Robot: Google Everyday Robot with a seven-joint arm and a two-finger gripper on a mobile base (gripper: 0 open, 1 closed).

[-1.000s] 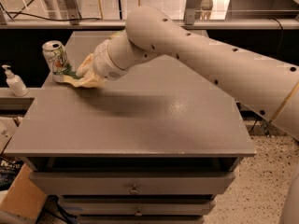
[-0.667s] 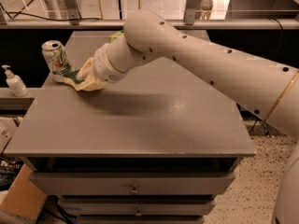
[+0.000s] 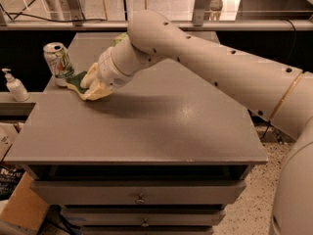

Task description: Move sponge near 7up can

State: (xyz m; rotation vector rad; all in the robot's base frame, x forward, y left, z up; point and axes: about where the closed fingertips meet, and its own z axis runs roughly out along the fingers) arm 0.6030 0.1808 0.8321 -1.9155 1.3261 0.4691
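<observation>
The 7up can (image 3: 57, 62) stands upright at the table's far left edge. The sponge (image 3: 75, 79), green face up, lies on the table just right of the can's base. My gripper (image 3: 92, 85) is low over the table at the sponge's right end. Its pale fingers (image 3: 97, 92) are spread, with the sponge's right part between them and partly hidden. The sponge rests on the tabletop and is not lifted.
A white pump bottle (image 3: 14, 85) stands on a lower ledge left of the table. A green bag (image 3: 119, 37) peeks out behind my arm at the back. The grey table (image 3: 161, 126) has drawers below its front edge. A cardboard box (image 3: 22, 204) sits on the floor at the left.
My gripper has lowered slightly and begun opening beside the can. The sponge has stayed beside the can.
</observation>
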